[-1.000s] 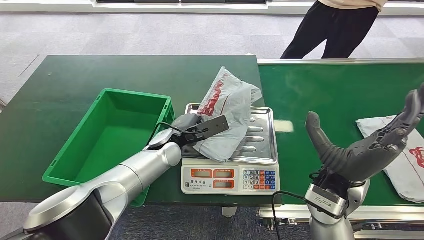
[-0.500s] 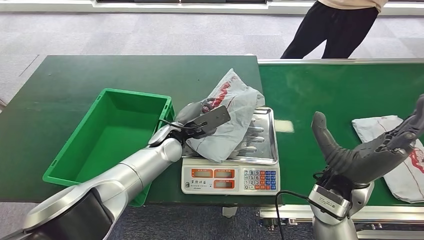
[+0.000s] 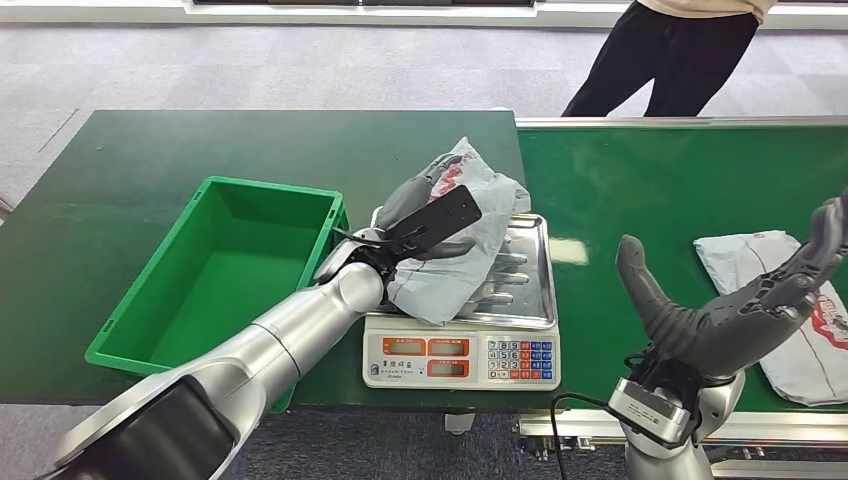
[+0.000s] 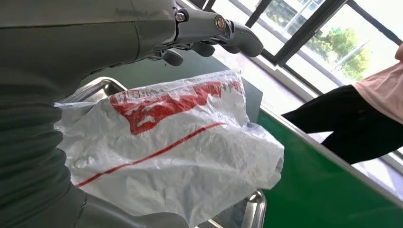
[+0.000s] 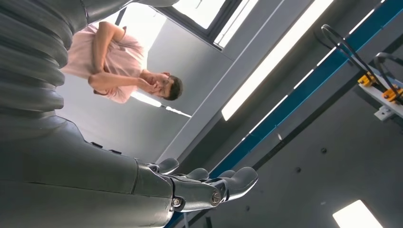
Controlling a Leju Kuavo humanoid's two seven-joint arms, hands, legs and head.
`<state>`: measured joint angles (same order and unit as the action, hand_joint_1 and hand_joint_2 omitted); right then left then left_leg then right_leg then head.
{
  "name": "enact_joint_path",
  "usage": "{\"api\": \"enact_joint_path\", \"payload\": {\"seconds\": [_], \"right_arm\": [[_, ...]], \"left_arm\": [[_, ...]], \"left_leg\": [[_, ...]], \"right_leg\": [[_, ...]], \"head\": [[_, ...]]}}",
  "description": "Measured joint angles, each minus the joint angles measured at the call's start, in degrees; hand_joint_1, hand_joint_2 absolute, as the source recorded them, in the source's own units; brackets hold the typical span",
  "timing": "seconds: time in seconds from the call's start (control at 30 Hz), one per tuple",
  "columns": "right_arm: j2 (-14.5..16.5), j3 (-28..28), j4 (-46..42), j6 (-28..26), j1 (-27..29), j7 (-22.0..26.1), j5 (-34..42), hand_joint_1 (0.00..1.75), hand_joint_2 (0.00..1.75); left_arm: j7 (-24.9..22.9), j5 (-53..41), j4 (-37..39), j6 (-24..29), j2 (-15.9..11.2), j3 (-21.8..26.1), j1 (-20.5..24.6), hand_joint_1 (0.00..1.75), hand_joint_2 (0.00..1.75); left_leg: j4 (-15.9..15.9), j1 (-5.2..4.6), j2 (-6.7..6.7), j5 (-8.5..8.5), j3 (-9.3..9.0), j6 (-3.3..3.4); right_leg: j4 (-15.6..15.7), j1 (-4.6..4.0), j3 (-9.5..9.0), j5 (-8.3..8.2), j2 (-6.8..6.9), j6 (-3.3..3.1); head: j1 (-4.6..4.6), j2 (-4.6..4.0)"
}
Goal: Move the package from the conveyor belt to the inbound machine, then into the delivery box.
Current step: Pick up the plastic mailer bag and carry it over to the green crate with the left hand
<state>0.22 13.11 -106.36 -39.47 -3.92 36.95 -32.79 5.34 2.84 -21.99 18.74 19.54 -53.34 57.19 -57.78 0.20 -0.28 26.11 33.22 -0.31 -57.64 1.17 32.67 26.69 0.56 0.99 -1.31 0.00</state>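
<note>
In the head view a white plastic package [image 3: 462,245] with red print lies crumpled on the steel tray of the weighing scale [image 3: 462,355], at the centre of the frame, its upper end propped up toward the top of the tray. The left hand [image 3: 425,215] reaches in from the lower left along its silver arm and is open over the package's left side, not gripping it, the thumb in front of the bag; the left wrist view shows the same open hand, with the fingers [image 4: 223,35] stretched out clear of the red-printed plastic [image 4: 171,142] and the thumb on the near side of the bag. The scale stands on the dark green table [image 3: 150,160], its keypad and displays facing the bottom of the frame. Just left of it, touching or nearly so, sits a green box [image 3: 225,280]. To the right of the scale runs the green conveyor belt [image 3: 650,190], and a second white package [image 3: 790,300] lies flat on it at the right edge of the frame. The right hand [image 3: 740,305] hangs above the belt at lower right, palm up, fingers spread wide and holding nothing. A person [image 3: 665,50] in dark trousers stands beyond the belt at the upper right.
</note>
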Motion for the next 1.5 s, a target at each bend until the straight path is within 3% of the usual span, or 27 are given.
{"api": "enact_joint_path", "payload": {"seconds": [0.27, 0.5, 0.67, 1.07, 1.2, 1.5], "right_arm": [[0.0, -0.1, -0.1, 1.4, 0.0, -0.1, -0.2, 0.00, 1.75], [0.2, -0.1, -0.5, 1.4, 0.2, 0.0, -0.2, 0.00, 1.75], [0.8, 0.0, -0.8, 1.3, 0.8, -0.1, -0.6, 0.00, 1.75], [1.2, 0.0, -1.0, 0.8, 0.9, -0.4, -0.6, 0.00, 1.75], [1.2, 0.0, -1.0, 0.8, 0.9, -0.2, -0.3, 0.00, 1.75], [1.6, 0.0, -1.0, 1.6, 0.9, -0.9, -0.7, 0.00, 1.75]], "left_arm": [[-9.7, -5.9, -0.8, 4.1, 0.6, -2.3, -1.7, 0.00, 1.75], [-13.7, -8.1, 1.9, 5.0, 0.6, -4.1, -2.9, 0.00, 1.75], [-19.7, -12.9, 6.1, 6.1, 0.6, -6.6, -4.4, 0.00, 1.75], [-17.7, -10.3, 7.3, -1.2, 0.7, -6.8, -5.0, 0.02, 1.75], [-18.2, -10.8, 7.3, -1.4, 0.9, -6.8, -5.1, 1.75, 1.75], [-17.5, -12.7, 7.4, -0.7, 1.1, -6.8, -5.8, 1.75, 1.75]], "left_leg": [[0.0, 0.00, 0.00, 0.00, 0.02, 0.00], [0.0, 0.00, 0.01, 0.00, 0.02, 0.00], [0.0, 0.00, 0.00, 0.00, 0.05, 0.00], [0.0, 0.00, -0.05, 0.00, 0.02, 0.00], [0.0, 0.00, -0.06, 0.00, 0.00, 0.01], [0.0, 0.00, -0.06, -0.02, -0.02, 0.02]], "right_leg": [[0.0, 0.00, 0.00, 0.00, 0.01, 0.00], [0.0, -0.01, 0.01, 0.00, 0.00, 0.00], [0.0, -0.01, 0.02, 0.00, 0.00, 0.00], [0.0, 0.00, -0.07, 0.00, 0.08, 0.00], [0.0, 0.00, -0.10, 0.00, 0.10, 0.00], [0.0, 0.00, -0.10, -0.01, 0.11, 0.01]], "head": [[0.00, 0.00], [0.00, 0.00], [0.00, 0.00], [0.00, 0.00], [0.00, 0.00], [-0.01, 0.00]]}}
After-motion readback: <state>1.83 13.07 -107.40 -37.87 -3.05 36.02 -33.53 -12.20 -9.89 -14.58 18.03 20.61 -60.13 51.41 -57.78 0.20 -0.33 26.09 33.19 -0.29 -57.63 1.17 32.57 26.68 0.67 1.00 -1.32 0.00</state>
